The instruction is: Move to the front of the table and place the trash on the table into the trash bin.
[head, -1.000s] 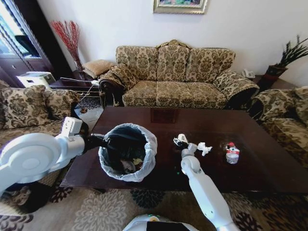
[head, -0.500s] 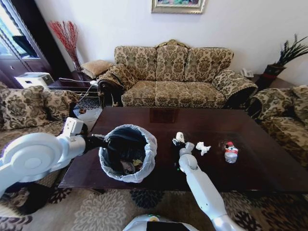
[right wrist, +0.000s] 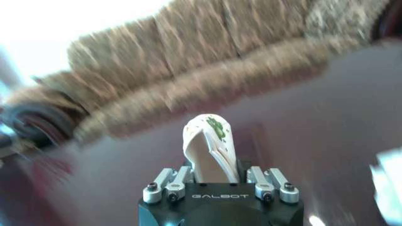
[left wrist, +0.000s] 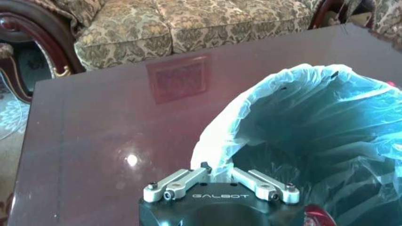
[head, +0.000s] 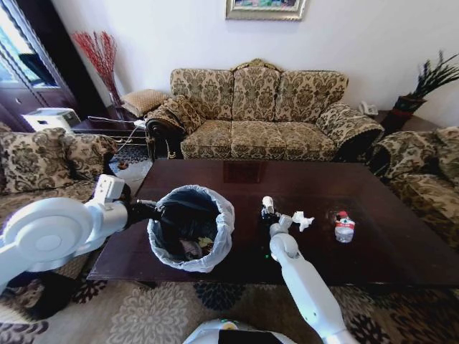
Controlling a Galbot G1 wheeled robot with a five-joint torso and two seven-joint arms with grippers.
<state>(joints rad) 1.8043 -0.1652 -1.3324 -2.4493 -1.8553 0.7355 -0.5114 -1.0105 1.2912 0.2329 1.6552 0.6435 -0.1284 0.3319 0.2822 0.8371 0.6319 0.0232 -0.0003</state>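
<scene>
Now right hand [right wrist: 213,181] clamped on paper cup [right wrist: 209,146].

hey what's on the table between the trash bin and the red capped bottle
In the head view, between the trash bin and the bottle sit the right end effector, shut on a squashed paper cup, and a white tissue.

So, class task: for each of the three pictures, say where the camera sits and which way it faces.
Head view: high on the robot, facing down over the table; both arms show.
Left wrist view: on the left arm, facing the trash bin clamped by the left gripper.
Right wrist view: on the right arm, facing the sofa; the right gripper grips a paper cup.
Shared: head and left wrist show the bin.
</scene>
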